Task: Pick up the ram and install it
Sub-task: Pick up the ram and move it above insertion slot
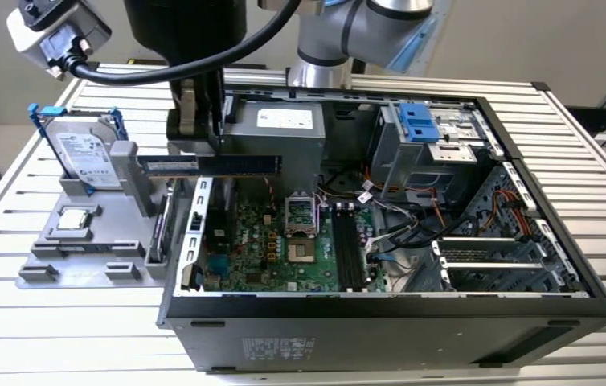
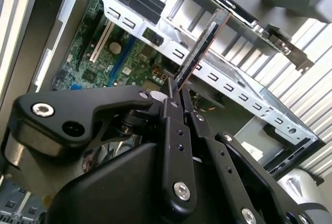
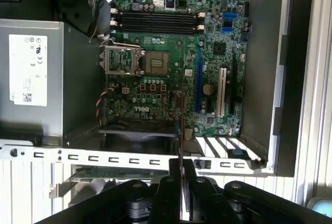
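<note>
The gripper (image 1: pixel 198 147) is clamped on the ram (image 1: pixel 228 164), with its 2 fingers pressed against the stick's flat faces. In the second wrist view the fingers (image 2: pixel 171 110) close near the middle of the ram (image 2: pixel 205 42), and 1 end of the stick juts out past their tips.

The ram hangs level in the air, on edge, above the wall of the open computer case (image 1: pixel 389 310) on the exterior view's left. It does not touch the motherboard (image 1: pixel 271 241).

In the first wrist view the ram (image 3: pixel 180 125) is a thin edge-on line rising from the gripper (image 3: pixel 181 163). It crosses the case's slotted metal rail (image 3: pixel 104 156) and the near edge of the motherboard (image 3: pixel 171 79). It is well apart from the black memory slots (image 3: pixel 155 22), which lie beyond the processor socket (image 3: pixel 137 60).

A grey fixture (image 1: pixel 78 257) stands on the slatted table (image 1: pixel 603 241) just beside the case. It holds a hard drive (image 1: pixel 80 154) and a processor chip (image 1: pixel 75 219).
</note>
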### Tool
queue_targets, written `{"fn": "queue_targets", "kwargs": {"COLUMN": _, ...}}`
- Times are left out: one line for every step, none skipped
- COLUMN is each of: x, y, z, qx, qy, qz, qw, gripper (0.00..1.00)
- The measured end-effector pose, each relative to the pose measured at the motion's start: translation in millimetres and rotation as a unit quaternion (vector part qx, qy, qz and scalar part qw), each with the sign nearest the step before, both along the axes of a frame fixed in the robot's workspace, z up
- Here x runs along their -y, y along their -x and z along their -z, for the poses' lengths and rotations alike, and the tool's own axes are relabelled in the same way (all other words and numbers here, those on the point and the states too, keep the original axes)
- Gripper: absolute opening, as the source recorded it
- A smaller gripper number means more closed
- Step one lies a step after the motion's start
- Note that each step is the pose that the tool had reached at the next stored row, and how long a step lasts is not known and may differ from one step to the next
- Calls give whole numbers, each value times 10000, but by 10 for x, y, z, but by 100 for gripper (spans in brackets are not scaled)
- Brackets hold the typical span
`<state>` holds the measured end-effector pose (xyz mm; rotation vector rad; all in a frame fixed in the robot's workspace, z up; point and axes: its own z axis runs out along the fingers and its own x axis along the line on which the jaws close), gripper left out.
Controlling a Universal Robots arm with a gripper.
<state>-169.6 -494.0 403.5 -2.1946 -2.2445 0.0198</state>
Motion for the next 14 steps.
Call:
{"fn": "queue_targets", "kwargs": {"x": 0, "y": -17, "z": 0, "qx": 0, "qy": 0, "qz": 0, "qw": 10000, "gripper": 0}}
{"fn": "queue_targets", "kwargs": {"x": 0, "y": -32, "z": 0, "qx": 0, "qy": 0, "qz": 0, "qw": 10000, "gripper": 0}}
{"fn": "queue_targets", "kwargs": {"x": 0, "y": -47, "z": 0, "qx": 0, "qy": 0, "qz": 0, "qw": 10000, "gripper": 0}}
{"fn": "queue_targets", "kwargs": {"x": 0, "y": -64, "z": 0, "qx": 0, "qy": 0, "qz": 0, "qw": 10000, "gripper": 0}}
{"fn": "queue_targets", "kwargs": {"x": 0, "y": -81, "z": 0, "qx": 0, "qy": 0, "qz": 0, "qw": 10000, "gripper": 0}}
{"fn": "queue_targets", "kwargs": {"x": 0, "y": -97, "z": 0, "qx": 0, "qy": 0, "qz": 0, "qw": 10000, "gripper": 0}}
{"fn": "queue_targets", "kwargs": {"x": 0, "y": -113, "z": 0, "qx": 0, "qy": 0, "qz": 0, "qw": 10000, "gripper": 0}}
{"fn": "queue_targets", "kwargs": {"x": 0, "y": -130, "z": 0, "qx": 0, "qy": 0, "qz": 0, "qw": 10000, "gripper": 0}}
{"fn": "queue_targets", "kwargs": {"x": 0, "y": -145, "z": 0, "qx": 0, "qy": 0, "qz": 0, "qw": 10000, "gripper": 0}}
{"fn": "queue_targets", "kwargs": {"x": 0, "y": -162, "z": 0, "qx": 0, "qy": 0, "qz": 0, "qw": 10000, "gripper": 0}}
{"fn": "queue_targets", "kwargs": {"x": 0, "y": -178, "z": 0, "qx": 0, "qy": 0, "qz": 0, "qw": 10000, "gripper": 0}}
{"fn": "queue_targets", "kwargs": {"x": 0, "y": -194, "z": 0, "qx": 0, "qy": 0, "qz": 0, "qw": 10000, "gripper": 0}}
{"fn": "queue_targets", "kwargs": {"x": 0, "y": -210, "z": 0, "qx": 0, "qy": 0, "qz": 0, "qw": 10000, "gripper": 0}}
{"fn": "queue_targets", "kwargs": {"x": 0, "y": -226, "z": 0, "qx": 0, "qy": 0, "qz": 0, "qw": 10000, "gripper": 0}}
